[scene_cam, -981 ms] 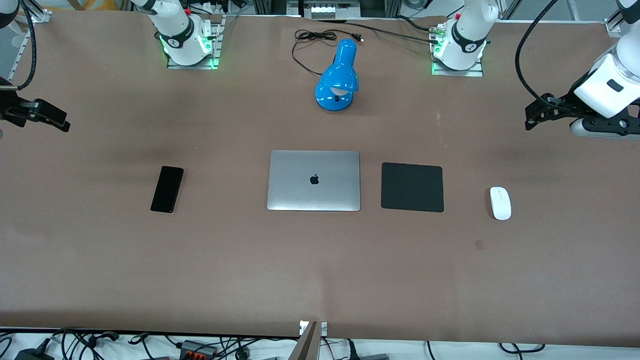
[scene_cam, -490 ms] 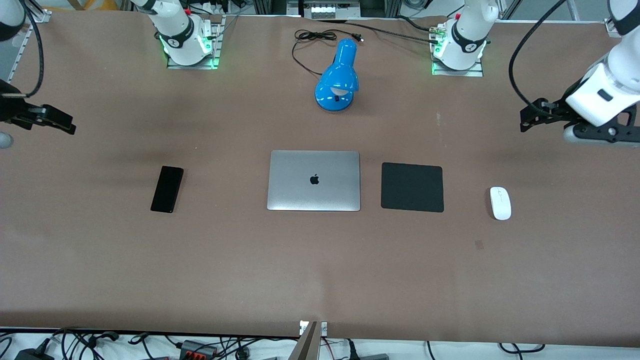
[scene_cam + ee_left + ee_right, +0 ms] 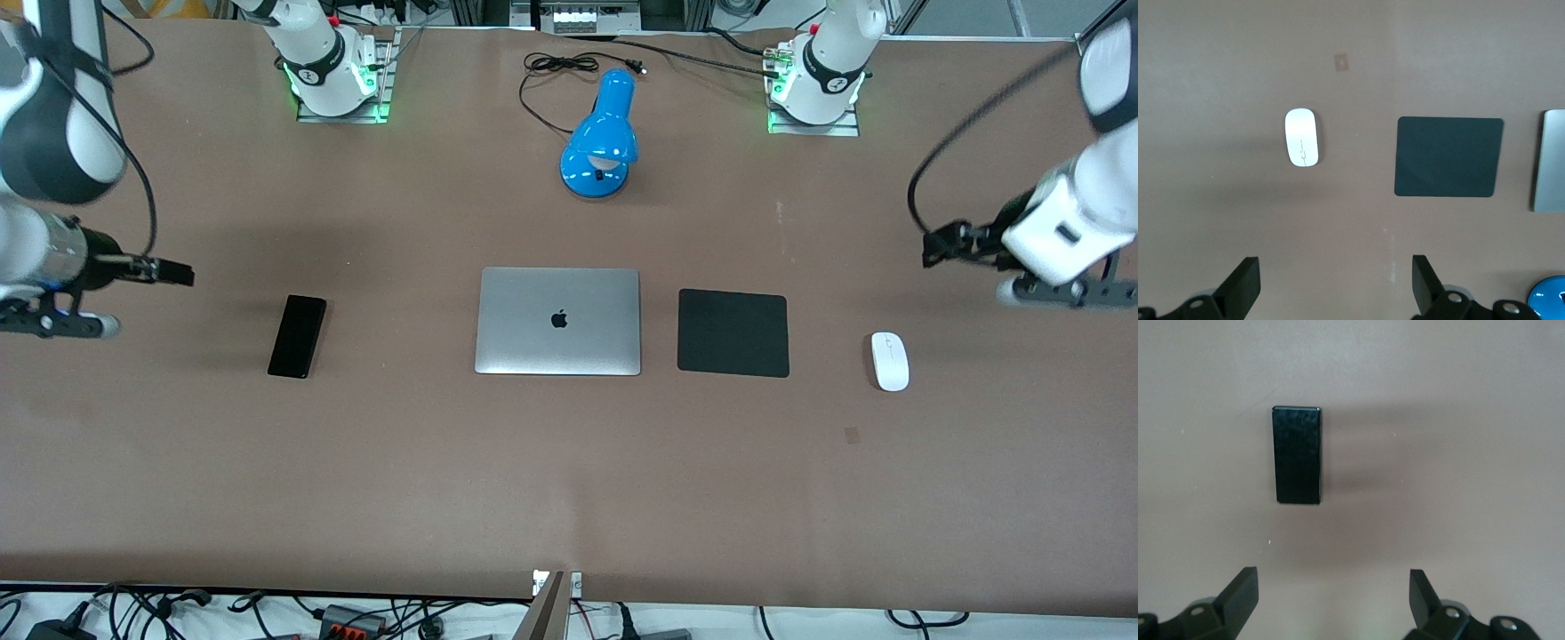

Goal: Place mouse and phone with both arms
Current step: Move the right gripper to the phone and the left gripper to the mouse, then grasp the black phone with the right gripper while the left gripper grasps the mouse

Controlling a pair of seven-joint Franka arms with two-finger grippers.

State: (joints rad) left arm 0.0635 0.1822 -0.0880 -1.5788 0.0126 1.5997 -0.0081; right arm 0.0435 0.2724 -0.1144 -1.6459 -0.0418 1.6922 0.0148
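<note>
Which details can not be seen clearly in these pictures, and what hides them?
- Left gripper: front view, blurred by motion; only its fingertips enter the left wrist view.
- Right gripper: front view, edge-on; the arm is cut by the picture's edge.
- Laptop and blue lamp: left wrist view, cut off by edges.
- Phone: screen or back side, cannot tell.
- Mouse: markings too small.
</note>
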